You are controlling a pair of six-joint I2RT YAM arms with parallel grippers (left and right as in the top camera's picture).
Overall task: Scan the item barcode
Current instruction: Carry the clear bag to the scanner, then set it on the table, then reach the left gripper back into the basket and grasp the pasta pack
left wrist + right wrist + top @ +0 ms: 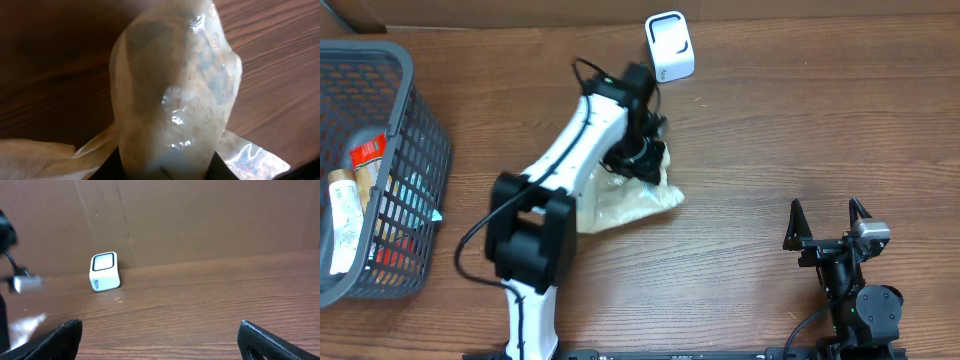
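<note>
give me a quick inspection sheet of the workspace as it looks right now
surface: wooden table, no spills seen
job's things: white scanner at the far edge; clear plastic bag near the middle, barcode not visible
clutter: grey basket at the left edge, packaged items inside
hands: left hand holding the bag; right hand open, empty, apart from everything
cables: black cable looping beside the left arm
surroundings: cardboard wall behind the table
</note>
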